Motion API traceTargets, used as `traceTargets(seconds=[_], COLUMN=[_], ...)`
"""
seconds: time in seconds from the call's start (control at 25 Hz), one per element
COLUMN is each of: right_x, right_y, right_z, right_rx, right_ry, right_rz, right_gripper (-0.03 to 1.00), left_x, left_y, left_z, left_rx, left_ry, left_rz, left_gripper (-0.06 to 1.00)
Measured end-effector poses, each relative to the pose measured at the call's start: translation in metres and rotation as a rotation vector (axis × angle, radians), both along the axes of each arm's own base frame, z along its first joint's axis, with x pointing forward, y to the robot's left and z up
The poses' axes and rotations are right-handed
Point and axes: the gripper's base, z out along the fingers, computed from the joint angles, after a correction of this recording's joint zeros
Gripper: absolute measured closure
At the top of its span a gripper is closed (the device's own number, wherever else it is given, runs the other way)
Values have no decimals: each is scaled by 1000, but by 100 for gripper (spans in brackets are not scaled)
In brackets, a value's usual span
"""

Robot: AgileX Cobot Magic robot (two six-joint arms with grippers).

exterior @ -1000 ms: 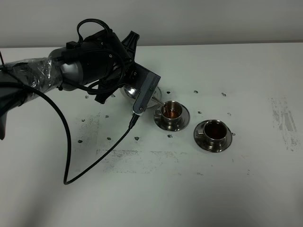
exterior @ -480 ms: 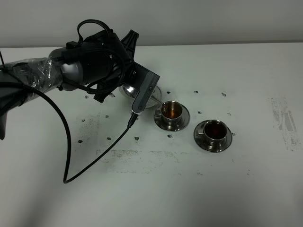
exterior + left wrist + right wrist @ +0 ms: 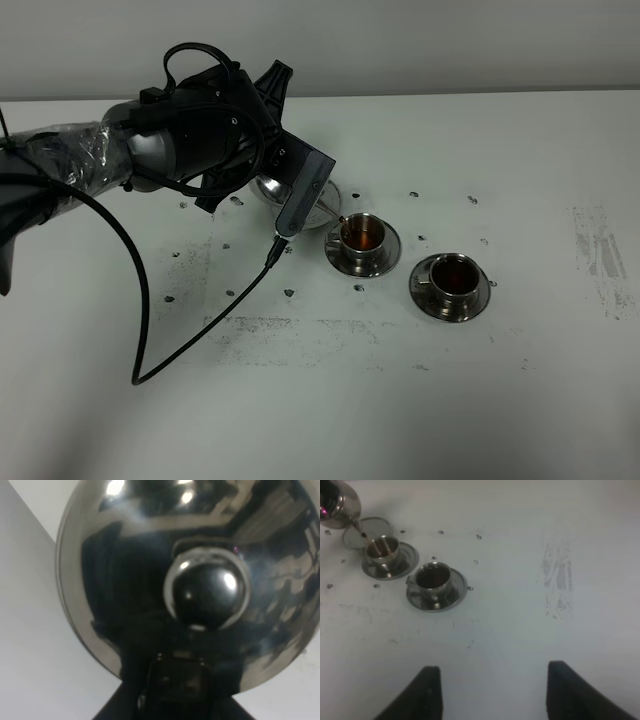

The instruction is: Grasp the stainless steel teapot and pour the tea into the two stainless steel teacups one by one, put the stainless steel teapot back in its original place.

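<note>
My left gripper [image 3: 262,165] is shut on the stainless steel teapot [image 3: 268,188] and holds it tilted above the table, with the arm hiding most of it. Its thin spout [image 3: 336,211] reaches toward the left teacup [image 3: 362,234], which holds amber tea. The right teacup [image 3: 455,277] holds dark tea. Both stand on saucers. The left wrist view is filled by the teapot's lid and knob [image 3: 207,590]. The right wrist view shows the teapot [image 3: 337,500], the round tray [image 3: 370,527], both cups [image 3: 382,547] [image 3: 432,577], and my open, empty right gripper [image 3: 495,695].
A black cable [image 3: 140,300] hangs from the left arm and loops over the white table at the left. Grey scuffed patches mark the table at the front middle [image 3: 290,335] and the far right [image 3: 600,255].
The left wrist has turned slightly, and its camera housing has shifted a little up and left. The cups and the right gripper have not moved.
</note>
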Motion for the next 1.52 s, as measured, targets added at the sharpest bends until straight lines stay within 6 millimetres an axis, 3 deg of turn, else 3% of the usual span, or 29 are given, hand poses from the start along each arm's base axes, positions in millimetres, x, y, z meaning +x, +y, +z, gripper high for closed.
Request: traceTargets(seconds=[1.52], right_x=[0], right_y=[0], right_z=[0], right_rx=[0], right_ry=[0], right_rz=[0], right_gripper=[52], left_x=[3], left_y=[-5], left_z=[3], left_rx=[-22], left_ry=[-47], left_rz=[-54], left_gripper=[76])
